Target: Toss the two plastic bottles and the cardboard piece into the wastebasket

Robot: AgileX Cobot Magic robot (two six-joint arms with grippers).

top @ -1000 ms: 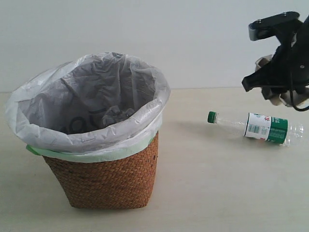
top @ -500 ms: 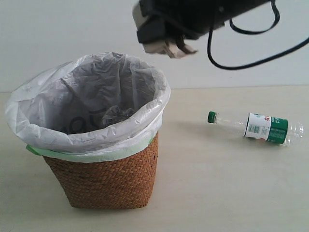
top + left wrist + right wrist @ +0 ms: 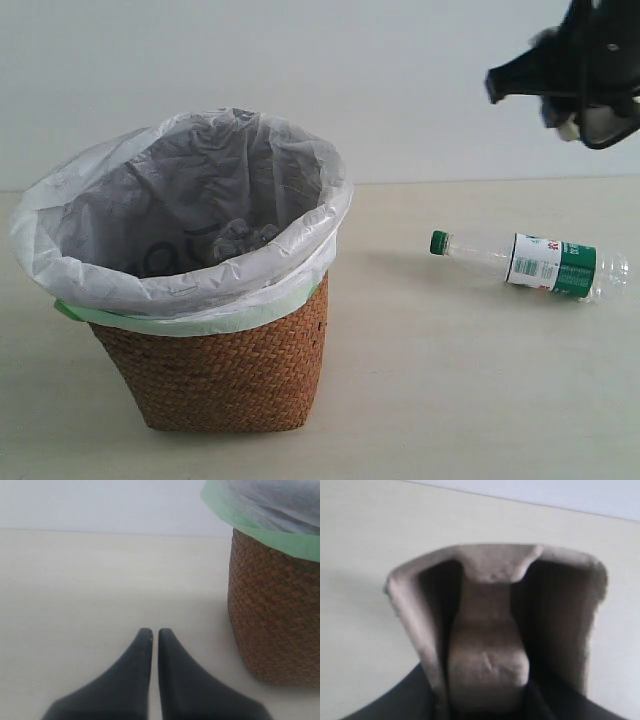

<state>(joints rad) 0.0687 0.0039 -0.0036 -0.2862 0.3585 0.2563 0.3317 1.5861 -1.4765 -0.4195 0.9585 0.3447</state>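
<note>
The wastebasket (image 3: 220, 370), brown wicker with a white bag and green rim, stands at the left; its side also shows in the left wrist view (image 3: 275, 620). A clear bottle with a green-white label and green cap (image 3: 545, 265) lies on its side on the table to the right. High above that bottle, my right gripper (image 3: 575, 85) is shut on the beige moulded cardboard piece (image 3: 490, 630), a pale bit of which shows below the fingers (image 3: 567, 124). My left gripper (image 3: 151, 631) is shut and empty, low over the table beside the basket. The red-labelled bottle is not visible.
Something crumpled and clear lies at the bottom of the bag (image 3: 240, 238). The pale table (image 3: 450, 400) runs back to a plain white wall. A black cable hangs by the right arm (image 3: 610, 140).
Half a second ago the right arm hung over the basket's far rim with the cardboard. Now it is high at the right above the bottle, still holding it. The bottle has not moved.
</note>
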